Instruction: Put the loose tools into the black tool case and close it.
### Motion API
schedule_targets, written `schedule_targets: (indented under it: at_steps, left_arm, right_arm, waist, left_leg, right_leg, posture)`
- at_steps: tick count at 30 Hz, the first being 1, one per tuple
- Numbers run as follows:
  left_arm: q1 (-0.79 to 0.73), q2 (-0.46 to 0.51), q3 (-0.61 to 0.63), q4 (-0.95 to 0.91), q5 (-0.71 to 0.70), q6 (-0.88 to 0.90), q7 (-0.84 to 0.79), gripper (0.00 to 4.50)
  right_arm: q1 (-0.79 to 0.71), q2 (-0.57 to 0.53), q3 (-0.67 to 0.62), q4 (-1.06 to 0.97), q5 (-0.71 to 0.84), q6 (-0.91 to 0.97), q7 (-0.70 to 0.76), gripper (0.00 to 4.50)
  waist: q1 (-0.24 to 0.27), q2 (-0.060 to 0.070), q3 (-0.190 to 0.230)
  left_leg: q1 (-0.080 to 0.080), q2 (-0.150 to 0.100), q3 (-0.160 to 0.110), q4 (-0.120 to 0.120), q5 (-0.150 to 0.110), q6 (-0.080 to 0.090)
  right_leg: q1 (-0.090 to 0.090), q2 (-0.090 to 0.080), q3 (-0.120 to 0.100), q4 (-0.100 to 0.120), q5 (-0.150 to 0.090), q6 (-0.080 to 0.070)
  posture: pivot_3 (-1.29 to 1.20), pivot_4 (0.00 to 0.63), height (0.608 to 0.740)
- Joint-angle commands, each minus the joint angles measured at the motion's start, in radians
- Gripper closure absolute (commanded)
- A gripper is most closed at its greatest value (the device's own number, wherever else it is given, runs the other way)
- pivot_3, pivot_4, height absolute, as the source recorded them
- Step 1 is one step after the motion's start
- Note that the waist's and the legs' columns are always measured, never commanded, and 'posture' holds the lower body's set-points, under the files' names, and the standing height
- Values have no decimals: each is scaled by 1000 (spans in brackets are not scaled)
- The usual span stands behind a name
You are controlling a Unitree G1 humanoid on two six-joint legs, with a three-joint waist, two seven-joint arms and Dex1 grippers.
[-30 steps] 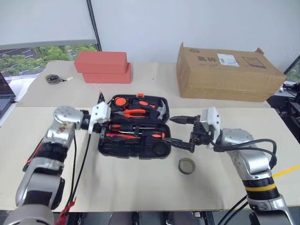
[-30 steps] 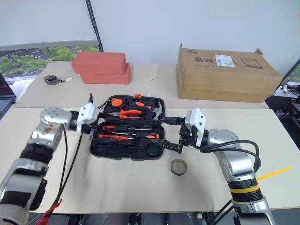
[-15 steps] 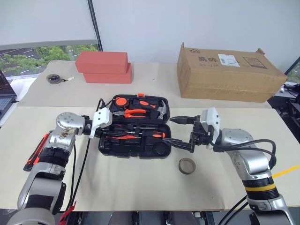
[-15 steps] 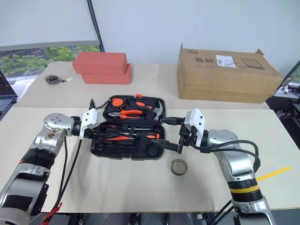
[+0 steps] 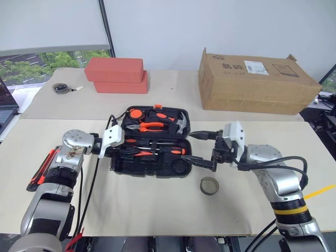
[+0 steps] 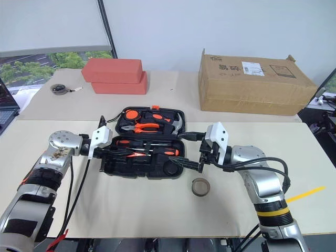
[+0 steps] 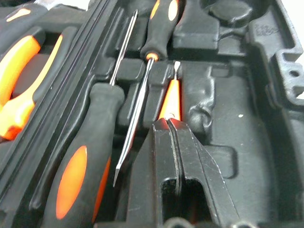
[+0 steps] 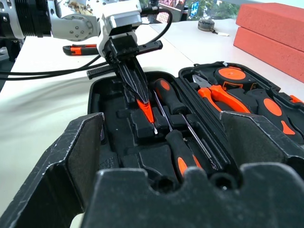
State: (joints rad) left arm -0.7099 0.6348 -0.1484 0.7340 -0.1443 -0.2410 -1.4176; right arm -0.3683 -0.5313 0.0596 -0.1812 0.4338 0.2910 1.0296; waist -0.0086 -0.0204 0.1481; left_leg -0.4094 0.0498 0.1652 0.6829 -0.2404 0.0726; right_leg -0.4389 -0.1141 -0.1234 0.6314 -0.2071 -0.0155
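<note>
1. Left gripper [image 5: 122,150], in the left eye view, is seen reaching over the left end of the black tool case [image 5: 149,142], which lies open; the utility knife [image 5: 41,169] lies well left of the case and the grey tape roll [image 5: 209,186] just off its near right corner
2. Right gripper [image 6: 185,149], in the right eye view, is held wide apart and empty at the case's right end; two red boxes [image 6: 114,76] and a cardboard box [image 6: 252,82] are set beyond the case
3. In the left wrist view the fingers [image 7: 166,156] are pinched shut on the slim orange tester screwdriver [image 7: 170,97], its tip aimed along a recess beside two black-and-orange screwdrivers [image 7: 83,164]
4. In the right wrist view the tester is seen tilted down into the case's near half; it is judged that the shaft should be laid flat along its recess and pressed home before the grip is released, lest it ride up and block the lid
</note>
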Motion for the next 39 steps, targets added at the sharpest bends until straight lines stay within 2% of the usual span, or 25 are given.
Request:
schedule_targets:
  at_steps: [1, 9, 14, 17, 20, 21, 22, 27, 30, 32, 35, 39]
  left_arm:
    - [-33, -11, 2, 87, 46, -49, 39, 4489]
    - [-25, -21, 10, 115, 43, -90, 23, 4489]
    - [-26, 1, 114, -28, -75, 29, 44, 4489]
    - [10, 43, 202, -206, -156, 191, 113, 3766]
    - [91, 105, 314, -372, -200, 337, 242, 2601]
    - [123, 122, 345, -407, -203, 369, 283, 2334]
    - [162, 141, 389, -428, -202, 400, 337, 1844]
    - [375, 209, 554, -537, -190, 508, 495, 149]
    - [546, 219, 654, -597, -179, 544, 566, 70]
    - [648, 208, 700, -646, -177, 565, 596, 70]
    - [715, 190, 742, -667, -189, 580, 641, 70]
    - [772, 195, 744, -598, -140, 567, 690, 70]
  right_arm:
    - [-5, -5, -16, -34, 6, -19, -6, 0]
    - [-2, -12, -21, -40, 10, -15, -9, 0]
    - [-11, -7, -14, -36, 10, -16, -7, 0]
    - [-21, 0, -7, -33, 14, -16, -2, 0]
    - [-36, 18, 5, -33, 24, -15, 2, 0]
    - [-41, 23, 8, -30, 26, -17, 7, 0]
    - [-51, 34, 12, -21, 28, -23, 11, 0]
    - [-92, 76, 23, 8, 56, -22, 47, 0]
    - [-118, 95, 29, 28, 71, -17, 77, 0]
    - [-133, 103, 33, 43, 70, -19, 90, 0]
    - [-148, 109, 40, 55, 69, -20, 103, 0]
    - [-166, 116, 45, 62, 70, -15, 116, 0]
  waist:
    - [1, 0, 0]
    - [-4, 0, 0]
    - [-4, 0, 0]
    - [-4, 0, 0]
    - [-10, 0, 0]
    - [-12, 0, 0]
    - [-13, 0, 0]
    - [-11, 0, 0]
    - [-7, 0, 0]
    - [-6, 0, 0]
    - [10, 0, 0]
    - [21, 1, 0]
  left_leg:
    - [0, 0, 0, 0, 0, 0]
    - [2, 0, 0, 0, -1, 1]
    - [1, 0, 0, 0, 0, 0]
    - [0, 0, 0, 0, 0, -1]
    - [0, 0, 0, 0, 2, -4]
    - [1, 1, 0, -1, 2, -4]
    - [2, 1, 0, -2, 2, -4]
    - [4, 2, 0, -3, 3, -5]
    - [3, 2, 0, -3, 3, -6]
    - [4, 2, 0, -3, -2, -13]
    - [3, 1, -2, -3, -2, -15]
    - [4, 0, -3, -4, -6, -10]
  right_leg:
    - [0, 0, 0, 0, 0, 0]
    - [1, 0, 0, 0, 0, 0]
    - [0, 0, 0, 0, 0, 0]
    - [-1, 0, 0, 0, 0, 0]
    - [0, 0, 1, 0, 0, 0]
    - [0, 0, 1, 0, 0, 0]
    - [0, 0, 2, 0, 0, 0]
    - [1, 0, 2, 0, 0, 0]
    - [0, 0, 1, 0, 0, 0]
    - [0, -2, 1, 0, 0, 0]
    - [-2, -10, -1, -1, 0, 0]
    - [-3, -16, -2, -2, 1, -2]
  posture:
    - [0, 150, 712]
    - [0, 150, 712]
    - [0, 150, 712]
    - [0, 150, 712]
    - [0, 150, 712]
    - [0, 150, 712]
    - [0, 150, 712]
    - [0, 150, 712]
    - [0, 150, 712]
    - [0, 150, 712]
    - [0, 150, 712]
    - [0, 150, 712]
